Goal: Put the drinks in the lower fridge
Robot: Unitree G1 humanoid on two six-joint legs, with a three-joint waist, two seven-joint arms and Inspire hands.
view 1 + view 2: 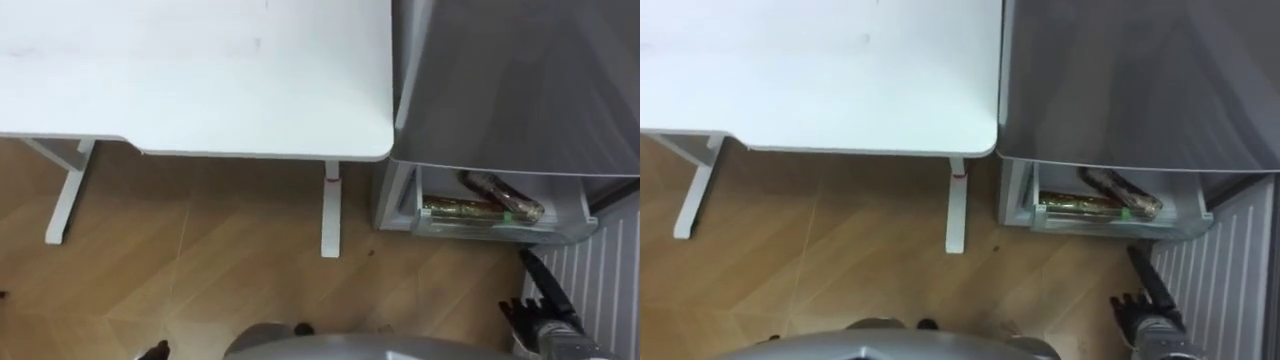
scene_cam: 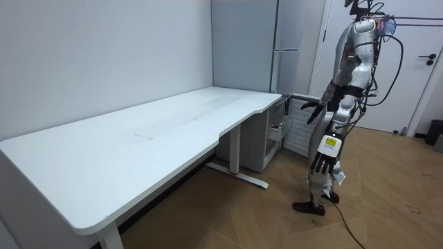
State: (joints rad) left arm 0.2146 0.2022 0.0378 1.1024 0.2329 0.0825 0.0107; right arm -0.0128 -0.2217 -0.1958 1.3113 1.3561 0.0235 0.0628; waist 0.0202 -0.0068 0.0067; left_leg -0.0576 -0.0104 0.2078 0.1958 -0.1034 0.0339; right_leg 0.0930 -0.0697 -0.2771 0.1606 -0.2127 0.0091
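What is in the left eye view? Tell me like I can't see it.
Looking down, a grey fridge has its lower drawer open, with two bottles lying on their sides inside. The robot's right hand is open at the lower right, short of the drawer. A white desk stands to the left on a wooden floor.

No readable text or numbers, yellow sticker point(image 2: 327, 143) on forearm, print too small
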